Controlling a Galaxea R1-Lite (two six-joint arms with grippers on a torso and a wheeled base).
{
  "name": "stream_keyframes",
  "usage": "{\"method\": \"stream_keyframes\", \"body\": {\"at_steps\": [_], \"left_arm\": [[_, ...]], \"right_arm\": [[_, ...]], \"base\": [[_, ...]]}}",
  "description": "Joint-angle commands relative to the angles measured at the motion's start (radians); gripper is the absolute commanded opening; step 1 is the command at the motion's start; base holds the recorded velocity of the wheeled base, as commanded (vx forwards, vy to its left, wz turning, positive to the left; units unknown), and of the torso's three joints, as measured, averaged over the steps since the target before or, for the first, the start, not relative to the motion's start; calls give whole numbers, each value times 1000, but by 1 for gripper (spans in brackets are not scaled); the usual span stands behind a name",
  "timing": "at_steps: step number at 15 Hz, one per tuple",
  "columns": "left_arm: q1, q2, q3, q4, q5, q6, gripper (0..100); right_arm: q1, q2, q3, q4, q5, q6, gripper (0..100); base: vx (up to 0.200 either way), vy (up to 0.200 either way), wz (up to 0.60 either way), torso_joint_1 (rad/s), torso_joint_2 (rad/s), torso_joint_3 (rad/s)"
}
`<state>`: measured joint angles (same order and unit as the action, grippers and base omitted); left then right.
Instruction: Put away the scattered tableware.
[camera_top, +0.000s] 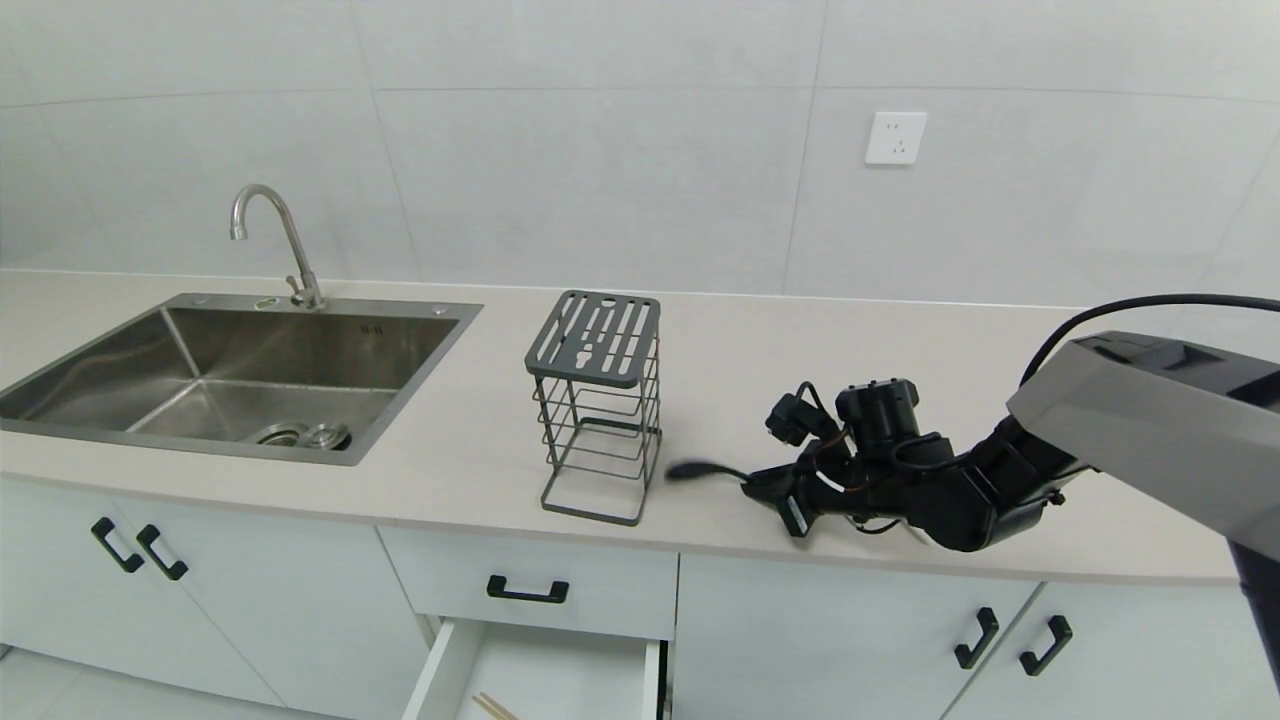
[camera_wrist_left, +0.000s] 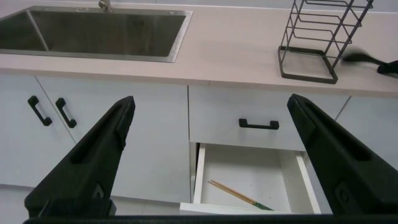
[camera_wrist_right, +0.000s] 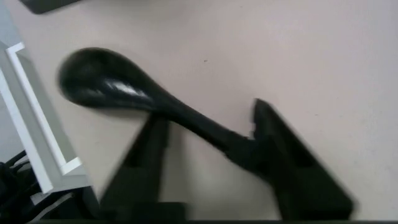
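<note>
A black spoon (camera_top: 697, 469) juts out over the counter toward the wire rack, its handle held in my right gripper (camera_top: 765, 485). In the right wrist view the spoon (camera_wrist_right: 106, 81) has its bowl ahead of the fingers (camera_wrist_right: 292, 162), and the handle runs slantwise between them; the right gripper (camera_wrist_right: 211, 137) is shut on it. My left gripper (camera_wrist_left: 210, 102) stands open with nothing in it, above counter height in front of the cabinets, facing an open drawer (camera_wrist_left: 249, 171). A pair of wooden chopsticks (camera_wrist_left: 239, 195) lies in that drawer. The spoon (camera_wrist_left: 364, 57) shows past the rack.
A dark wire rack (camera_top: 598, 405) with a slotted top stands mid-counter, left of the spoon. A steel sink (camera_top: 230, 370) with a tap (camera_top: 275, 235) is at the far left. The open drawer (camera_top: 450, 670) sits below the rack, under a closed one (camera_top: 528, 590).
</note>
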<state>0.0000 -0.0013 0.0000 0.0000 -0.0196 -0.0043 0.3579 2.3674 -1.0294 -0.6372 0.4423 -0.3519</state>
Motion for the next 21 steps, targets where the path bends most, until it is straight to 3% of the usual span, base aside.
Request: {"method": "stream_keyframes", "body": {"at_steps": [1,7,18,21], "left_arm": [[0,1,0,0,0,-2,100],[0,1,0,0,0,-2,100],[0,1,0,0,0,0,100],[0,1,0,0,0,0,100]], "right_arm": [[0,9,-3,-1,1,-2,0],[-14,-8,23,-4,-1,-6,0],[-11,-292,256,-7,-1,-79,0],[38,-312,281,-7,-4,-78,0]], "base": [[0,0,0,0,0,0],[0,0,0,0,0,0],[0,0,0,0,0,0],[0,0,0,0,0,0]]}}
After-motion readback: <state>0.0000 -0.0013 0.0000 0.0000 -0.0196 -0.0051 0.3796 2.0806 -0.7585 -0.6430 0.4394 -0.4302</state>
